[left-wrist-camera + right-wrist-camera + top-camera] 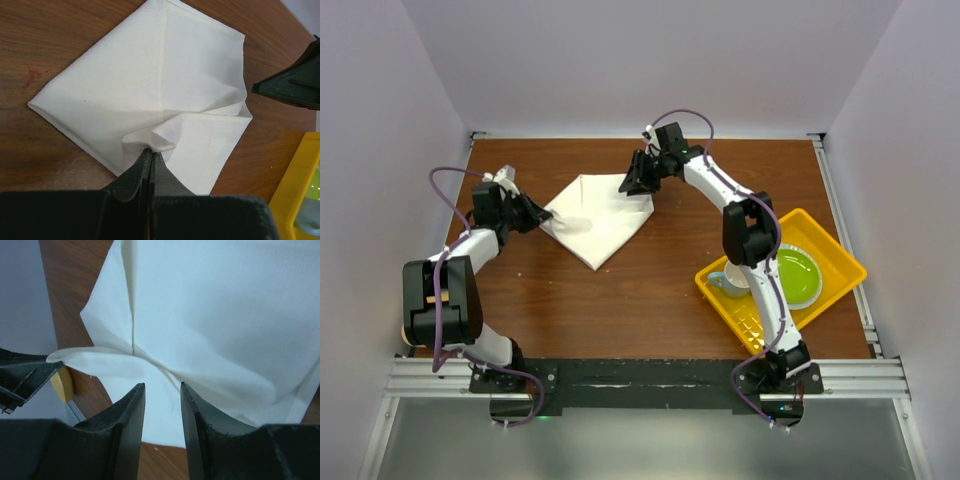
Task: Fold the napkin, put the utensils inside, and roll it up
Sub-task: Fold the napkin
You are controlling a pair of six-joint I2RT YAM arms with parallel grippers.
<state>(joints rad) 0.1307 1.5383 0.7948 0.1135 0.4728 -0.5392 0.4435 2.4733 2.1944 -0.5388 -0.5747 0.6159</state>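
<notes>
The white napkin [598,220] lies folded on the brown table, pointing toward the near edge. At its left corner my left gripper [542,214] is shut on a pinched-up bit of the cloth [165,85], its tips [150,151] pressed together. My right gripper [638,185] hovers over the napkin's far right corner. Its jaws [162,386] stand apart above the cloth [215,315], and nothing is pinched between them. Each wrist view shows the other gripper at its edge: the right gripper [292,82] and the left gripper [22,377]. The utensils are out of view.
A yellow tray [840,245] sits at the right of the table, holding a green bowl [790,275] and a pale cup [730,282]. Its corner [295,185] shows in the left wrist view. White walls close in the table's far end and sides.
</notes>
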